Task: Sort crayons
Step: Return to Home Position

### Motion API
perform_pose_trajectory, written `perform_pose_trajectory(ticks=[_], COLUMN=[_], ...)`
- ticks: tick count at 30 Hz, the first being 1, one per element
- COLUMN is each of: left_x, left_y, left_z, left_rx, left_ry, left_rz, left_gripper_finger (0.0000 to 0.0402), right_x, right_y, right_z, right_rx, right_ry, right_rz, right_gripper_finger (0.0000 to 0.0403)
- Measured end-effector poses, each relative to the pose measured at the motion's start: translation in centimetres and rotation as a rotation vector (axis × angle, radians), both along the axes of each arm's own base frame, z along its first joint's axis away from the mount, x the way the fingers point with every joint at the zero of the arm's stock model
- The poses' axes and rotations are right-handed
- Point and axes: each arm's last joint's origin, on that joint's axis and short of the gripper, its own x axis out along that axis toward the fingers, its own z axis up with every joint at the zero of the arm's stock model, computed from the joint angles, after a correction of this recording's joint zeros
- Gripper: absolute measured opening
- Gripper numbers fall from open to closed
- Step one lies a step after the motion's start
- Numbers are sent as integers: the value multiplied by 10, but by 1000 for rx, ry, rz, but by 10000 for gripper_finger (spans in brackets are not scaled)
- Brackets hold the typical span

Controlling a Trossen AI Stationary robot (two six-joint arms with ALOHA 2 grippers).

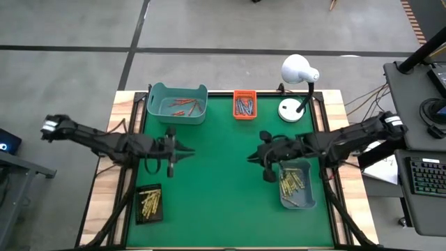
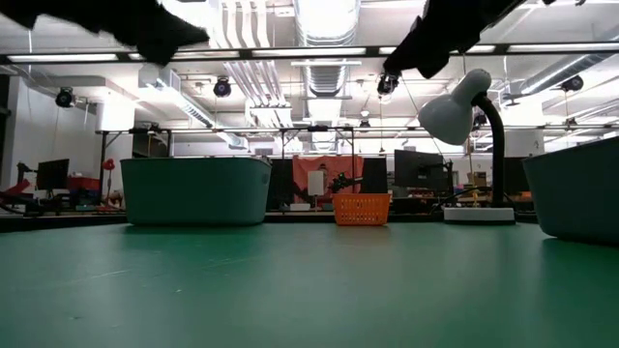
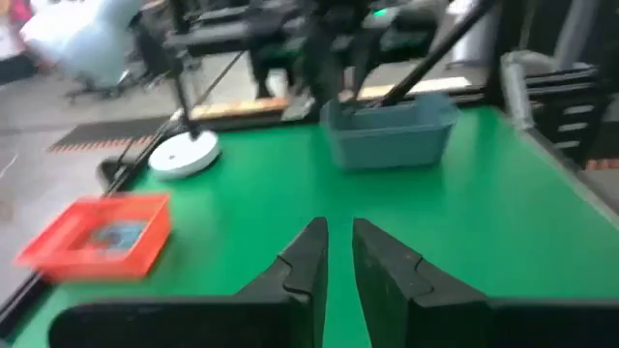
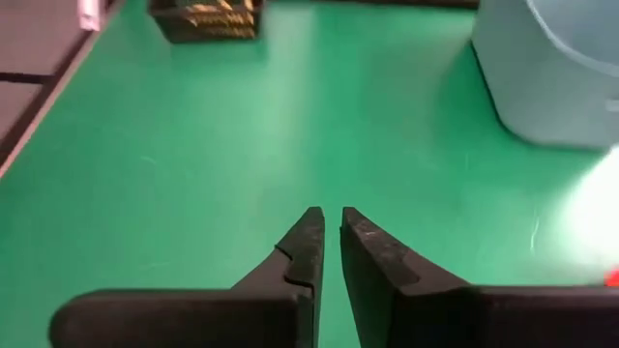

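The crayons lie sorted in four holders. Orange-red crayons [image 1: 182, 106] are in the teal bin [image 1: 157, 94] at the far left. Blue-grey ones [image 1: 244, 106] fill the small orange tray [image 1: 244, 116]. Yellow ones [image 1: 148, 202] sit in the black tray [image 1: 159, 213] at the near left, and yellowish ones [image 1: 291, 183] in the blue-grey bin [image 1: 306, 202] at the near right. My left gripper [image 1: 189, 150] [image 3: 339, 224] hovers left of the table's middle, shut and empty. My right gripper [image 1: 251, 159] [image 4: 332, 213] hovers right of the middle, also shut and empty.
A white desk lamp [image 1: 298, 73] stands at the far right corner on its round base [image 1: 290, 110]. The green mat [image 1: 223, 195] lies bare between the two grippers and toward the near edge. Beyond the table, a desk with a keyboard [image 1: 425, 174] stands to the right.
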Motion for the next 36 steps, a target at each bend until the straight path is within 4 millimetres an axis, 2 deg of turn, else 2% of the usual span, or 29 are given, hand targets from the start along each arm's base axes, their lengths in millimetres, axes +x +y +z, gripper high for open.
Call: perform_pose_trajectory(ticks=[3,7,14,21,25,32,35,36], left_x=[-13,-31,-57,-79,-88,-91,-87,-86], left_y=[17,27,28,29,30,30,30,30], left_z=[-12,-22,-32,-39,-45,-76,-86,-87], left_rx=[-21,-39,-96,-162,-165,-220,-244,-254], left_ry=[-2,-38,-140,-237,-297,-328,-308,-288], left_rz=[37,31,-40,-88,-92,-91,-91,-88], left_gripper_finger=[31,23,8,0,0,0,0,0], right_x=[-10,-34,-84,-125,-155,-178,-175,-174], right_y=[-13,-26,-31,-33,-36,-37,-37,-38], right_z=[3,4,-9,-27,-26,-48,-62,-61], right_rx=[-4,-6,44,102,125,139,116,109], right_ry=[-57,-113,-276,-439,-609,-757,-697,-708], right_rz=[58,42,39,53,55,60,58,52], right_gripper_finger=[28,28,28,28,28,28,28,28])
